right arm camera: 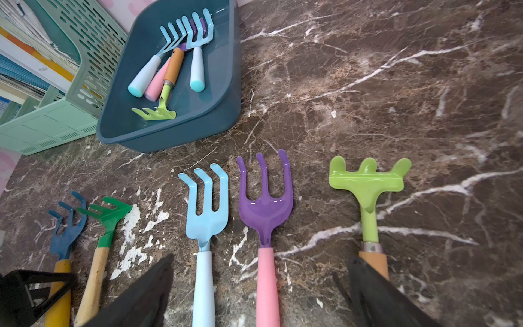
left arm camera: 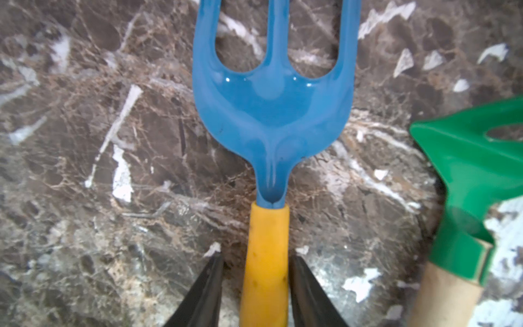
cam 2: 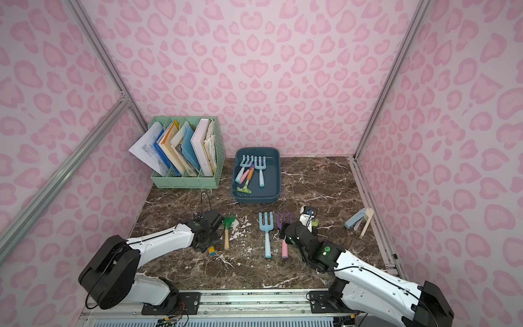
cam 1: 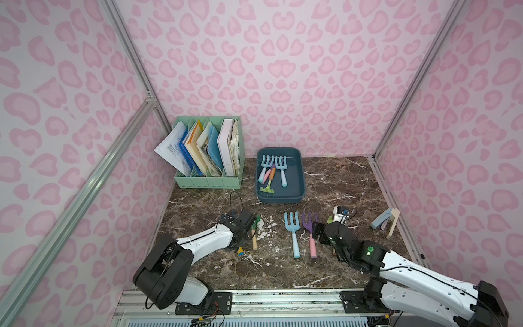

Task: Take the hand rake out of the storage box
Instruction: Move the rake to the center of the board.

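- Left hand (left arm camera: 256, 256) – fingers straddle the yellow handle of a dark blue hand rake (left arm camera: 271, 113) lying on the table (left arm camera: 85, 141), with a gap on one side.
- Right hand (right arm camera: 260, 259) – fingers wide apart, holding nothing.
- Storage box (cam 1: 278, 199) – at the table's back, with a lime-green hand rake (cam 1: 267, 190) inside among others.

Left arm (cam 1: 203, 240) and right arm (cam 1: 418, 271): glossy white shells between matt black joint housings, thin black cables (cam 1: 441, 279) along the shells, a round green marker (cam 1: 369, 249) at each wrist, screwed black base plates (cam 1: 222, 300), left gripper (left arm camera: 255, 255) and right gripper (right arm camera: 260, 257) with tapered black fingers.
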Controlling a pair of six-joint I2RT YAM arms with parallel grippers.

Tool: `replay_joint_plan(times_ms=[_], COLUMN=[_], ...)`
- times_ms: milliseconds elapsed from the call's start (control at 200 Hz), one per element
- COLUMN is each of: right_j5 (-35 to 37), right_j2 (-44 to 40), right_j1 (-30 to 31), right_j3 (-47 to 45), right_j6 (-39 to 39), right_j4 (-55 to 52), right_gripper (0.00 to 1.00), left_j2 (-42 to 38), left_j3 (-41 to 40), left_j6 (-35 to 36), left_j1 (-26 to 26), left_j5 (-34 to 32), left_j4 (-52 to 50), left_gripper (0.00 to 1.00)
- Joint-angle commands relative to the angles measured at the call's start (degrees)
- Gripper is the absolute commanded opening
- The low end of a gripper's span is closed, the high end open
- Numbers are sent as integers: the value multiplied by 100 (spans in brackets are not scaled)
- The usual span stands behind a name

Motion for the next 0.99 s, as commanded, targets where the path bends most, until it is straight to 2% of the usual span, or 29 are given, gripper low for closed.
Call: replay_joint_plan(times_ms=[0, 100, 445, 530, 645, 840, 910, 960, 990], right_j5=[-34, -50, -170, -206, -267, -310, -316, -310, -298], right_j2=[66, 114, 455, 602, 817, 985, 981, 965, 947], right_j1=[-15, -26, -164, -179, -182, -181, -183, -191, -197], right_j3=[71, 77, 351, 426, 525, 562, 535, 532, 517], right_j6=[-41, -41, -198, -238, -278, -296, -296, -296, -296], right_j4=[132, 165, 168, 200, 246, 297, 308, 309, 300], right_gripper=[98, 98, 98, 98, 98, 98, 98, 98, 98], left_j2=[163, 262, -259, -463, -527, -331, -257, -261, -303], left_j3=[87, 151, -54, -174, -215, -138, -85, -50, -17], left_j6=[553, 711, 1183, 1330, 1402, 1405, 1344, 1324, 1302], left_j1=[2, 1, 9, 24, 67, 106, 115, 116, 115], left_j5=[161, 146, 37, 235, 320, 329, 250, 214, 172], left_j4=[-409, -475, -726, -592, -541, -557, -631, -663, -706], left_gripper=[31, 22, 22, 25, 35, 37, 46, 48, 53])
